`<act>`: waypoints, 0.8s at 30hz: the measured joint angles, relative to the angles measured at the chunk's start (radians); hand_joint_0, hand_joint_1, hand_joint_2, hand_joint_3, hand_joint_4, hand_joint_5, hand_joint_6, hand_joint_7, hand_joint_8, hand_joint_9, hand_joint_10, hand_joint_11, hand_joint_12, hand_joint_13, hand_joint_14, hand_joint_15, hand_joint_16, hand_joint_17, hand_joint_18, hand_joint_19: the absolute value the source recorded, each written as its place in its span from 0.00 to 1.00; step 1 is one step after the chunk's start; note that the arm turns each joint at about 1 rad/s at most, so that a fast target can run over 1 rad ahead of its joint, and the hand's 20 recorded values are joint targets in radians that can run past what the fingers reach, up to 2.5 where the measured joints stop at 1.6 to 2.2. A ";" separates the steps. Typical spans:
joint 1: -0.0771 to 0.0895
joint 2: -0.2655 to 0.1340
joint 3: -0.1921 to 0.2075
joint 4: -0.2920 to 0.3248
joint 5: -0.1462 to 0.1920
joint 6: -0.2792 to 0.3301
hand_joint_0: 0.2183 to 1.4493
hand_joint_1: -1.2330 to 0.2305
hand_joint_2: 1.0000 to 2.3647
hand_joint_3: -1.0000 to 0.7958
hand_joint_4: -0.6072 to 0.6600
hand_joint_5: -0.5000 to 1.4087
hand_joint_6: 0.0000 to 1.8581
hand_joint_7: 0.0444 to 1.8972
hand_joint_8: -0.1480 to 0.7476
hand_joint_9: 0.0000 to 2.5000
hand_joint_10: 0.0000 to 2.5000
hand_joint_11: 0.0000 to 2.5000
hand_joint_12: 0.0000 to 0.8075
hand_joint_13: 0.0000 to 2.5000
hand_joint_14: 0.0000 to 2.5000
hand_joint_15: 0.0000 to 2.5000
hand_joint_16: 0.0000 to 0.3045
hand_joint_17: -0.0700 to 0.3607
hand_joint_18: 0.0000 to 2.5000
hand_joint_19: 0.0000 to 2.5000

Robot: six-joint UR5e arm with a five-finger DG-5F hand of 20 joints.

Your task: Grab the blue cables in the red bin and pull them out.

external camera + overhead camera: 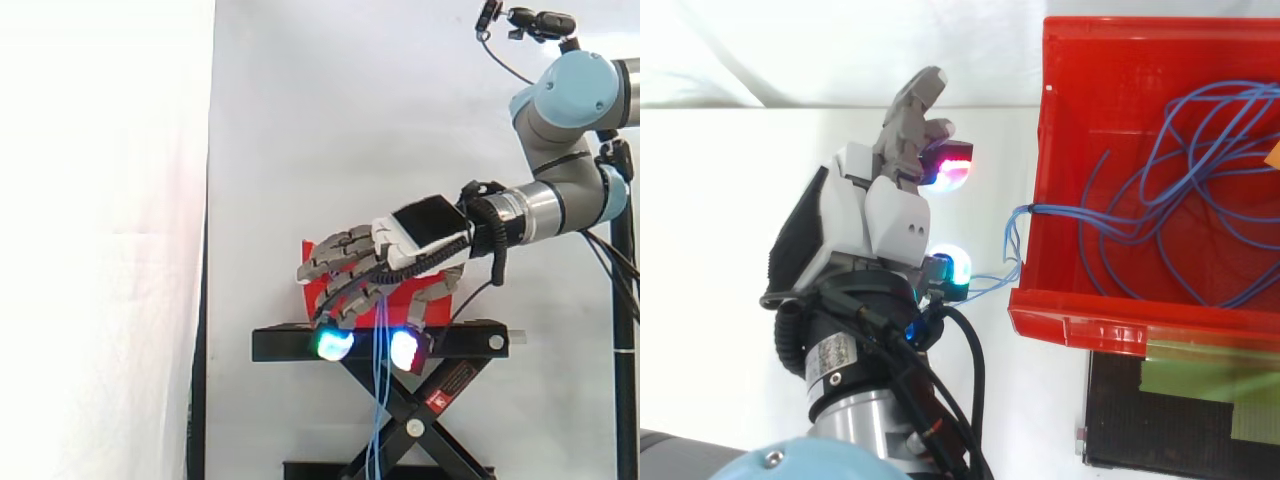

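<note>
The red bin point(1080, 325) stands on the right in the top view, with a loose tangle of blue cables point(1160, 210) inside. A few strands climb over its left wall and hang down outside near my hand point(875, 215), which is just left of the bin. From the side, the hand point(425, 225) hovers in front of the bin point(318, 290) with fingers curled downward. Blue cables point(378, 400) hang from the bin's rim behind the fingers down past the stand. Glowing fingertips point(333, 345) sit level with the stand top.
The bin rests on a black scissor stand point(480, 342) before the white curtain. A dark plate with green tape point(1200, 410) lies under the bin's near edge. The white surface point(710, 250) left of the hand is open.
</note>
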 measured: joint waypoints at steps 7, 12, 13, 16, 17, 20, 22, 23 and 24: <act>-0.003 0.001 0.055 -0.093 0.003 -0.068 0.43 0.20 0.00 0.00 0.61 0.61 0.01 0.29 0.45 0.27 0.01 0.17 0.45 0.13 0.00 0.12 0.17 0.43 0.07 0.18; -0.004 0.001 0.064 -0.117 0.005 -0.106 0.44 0.20 0.00 0.00 0.61 0.61 0.01 0.29 0.45 0.27 0.01 0.17 0.45 0.13 0.01 0.12 0.17 0.43 0.07 0.18; -0.004 0.001 0.065 -0.119 0.005 -0.114 0.44 0.20 0.00 0.00 0.61 0.61 0.01 0.29 0.45 0.27 0.01 0.17 0.45 0.13 0.01 0.12 0.17 0.43 0.07 0.18; -0.004 0.001 0.065 -0.120 0.005 -0.133 0.44 0.20 0.00 0.00 0.61 0.62 0.01 0.29 0.45 0.27 0.01 0.17 0.45 0.13 0.00 0.12 0.17 0.43 0.07 0.18; -0.004 0.001 0.065 -0.120 0.005 -0.139 0.44 0.20 0.00 0.00 0.61 0.62 0.01 0.29 0.45 0.27 0.01 0.17 0.45 0.13 0.00 0.12 0.17 0.43 0.07 0.18; -0.004 0.001 0.062 -0.116 0.005 -0.153 0.44 0.20 0.00 0.00 0.61 0.62 0.01 0.29 0.45 0.27 0.01 0.17 0.45 0.13 0.01 0.12 0.17 0.43 0.08 0.18; -0.005 0.001 0.059 -0.111 0.005 -0.160 0.44 0.20 0.00 0.00 0.61 0.62 0.01 0.29 0.45 0.27 0.01 0.17 0.45 0.13 0.00 0.12 0.17 0.43 0.08 0.18; -0.005 0.000 0.057 -0.108 0.005 -0.162 0.44 0.20 0.00 0.00 0.61 0.62 0.01 0.29 0.45 0.27 0.01 0.17 0.45 0.13 0.00 0.12 0.17 0.43 0.08 0.18; -0.006 0.001 0.055 -0.105 0.005 -0.164 0.44 0.20 0.00 0.00 0.62 0.62 0.01 0.29 0.45 0.27 0.01 0.17 0.45 0.13 0.00 0.12 0.17 0.43 0.08 0.18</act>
